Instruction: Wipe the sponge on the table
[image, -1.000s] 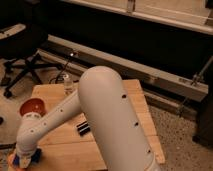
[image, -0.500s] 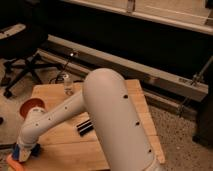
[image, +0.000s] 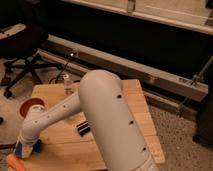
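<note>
The blue sponge (image: 22, 150) lies at the front left corner of the pale wooden table (image: 127, 107). Only blue bits of it show on either side of the white wrist. My gripper (image: 28, 148) is down on the sponge at that corner, and the wrist housing covers it from above. The thick white arm sweeps from the lower middle of the camera view out to the left and hides much of the tabletop.
An orange carrot-like piece (image: 13, 162) lies just in front of the sponge at the table's edge. A red bowl (image: 31, 107) sits at the left side, a black striped block (image: 83, 128) mid-table, a clear bottle (image: 68, 85) at the back. An office chair (image: 20, 50) stands beyond the left.
The wrist has shifted only slightly over the front left corner, staying down on the sponge. The big arm link swayed a little to the left.
</note>
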